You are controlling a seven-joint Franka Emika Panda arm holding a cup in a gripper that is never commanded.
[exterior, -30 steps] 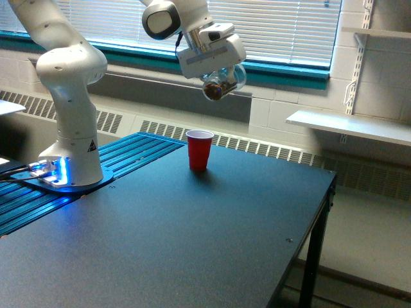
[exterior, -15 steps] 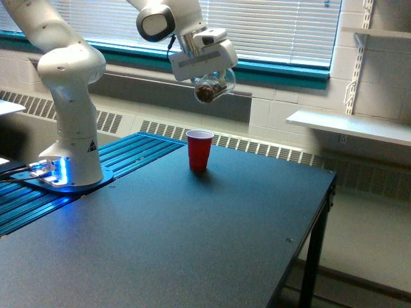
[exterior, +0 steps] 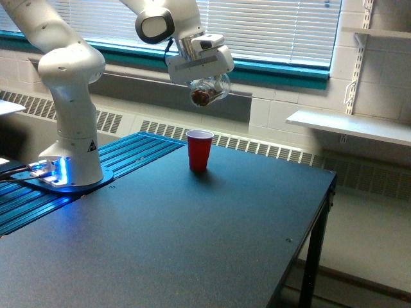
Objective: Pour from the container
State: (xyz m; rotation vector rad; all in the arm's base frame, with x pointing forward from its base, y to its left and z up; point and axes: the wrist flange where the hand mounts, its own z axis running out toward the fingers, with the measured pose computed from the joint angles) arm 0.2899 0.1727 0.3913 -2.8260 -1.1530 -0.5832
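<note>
In the exterior view my gripper (exterior: 204, 82) hangs high above the table, shut on the clear plastic cup (exterior: 207, 90). The cup is tipped steeply onto its side, and something brown shows inside it near its lower left end. Directly below, a short way under the clear cup, the red cup (exterior: 199, 149) stands upright and open on the dark table (exterior: 192, 237). I see nothing falling between the two cups.
The arm's white base (exterior: 70, 141) stands on a blue ribbed plate at the exterior view's left. A radiator grille and window blinds run behind the table. White shelves (exterior: 350, 125) hang on the wall at the exterior view's right, past the table's edge.
The gripper with the clear cup has shifted toward the exterior view's left and now sits over the red cup. The cup's tilt is about the same. The red cup has not moved.
</note>
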